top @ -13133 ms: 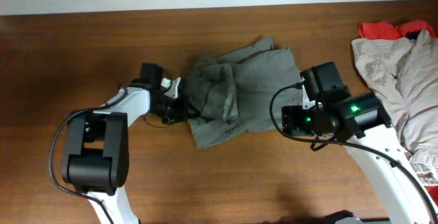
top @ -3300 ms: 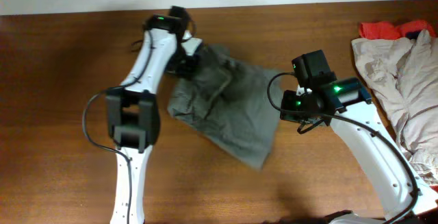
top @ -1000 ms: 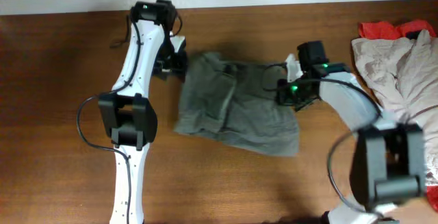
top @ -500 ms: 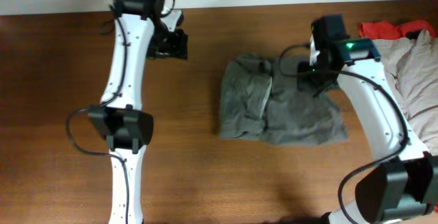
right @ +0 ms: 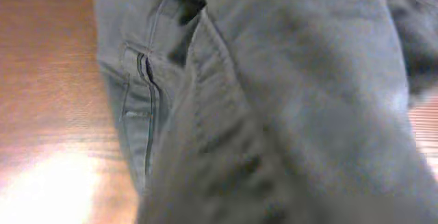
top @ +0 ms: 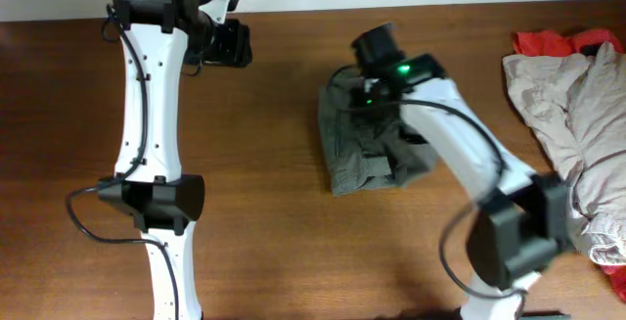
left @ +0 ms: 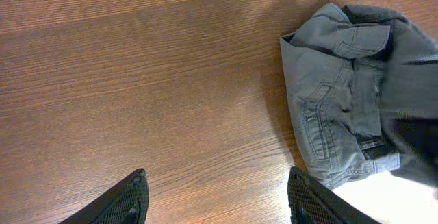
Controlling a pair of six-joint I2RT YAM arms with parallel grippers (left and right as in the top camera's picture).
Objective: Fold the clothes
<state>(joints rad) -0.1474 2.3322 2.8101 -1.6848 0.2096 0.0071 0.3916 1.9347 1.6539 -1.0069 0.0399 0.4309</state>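
Observation:
A grey-green pair of trousers [top: 370, 152] lies bunched in a narrow folded bundle at the table's middle. In the left wrist view the trousers [left: 342, 101] show their pockets and waistband at the right. My right gripper [top: 364, 95] sits over the bundle's upper left corner. Its wrist view is filled with the grey cloth [right: 287, 101], which drapes right over the jaws and hides the fingers; it is shut on a layer of the trousers. My left gripper [top: 232, 44] hangs at the far back left, well clear of the cloth. It [left: 222, 203] is open and empty above bare wood.
A heap of beige clothes [top: 572, 105] with a red piece [top: 548, 41] behind it lies at the right edge. The right arm [top: 460, 149] stretches across the bundle's right side. The wooden table [top: 264, 222] ends at a pale wall along the back.
My right gripper has swept left across the trousers, pulling their right part over the left into a narrower bundle. The left arm has drawn back to the left and its jaws opened more than halfway.

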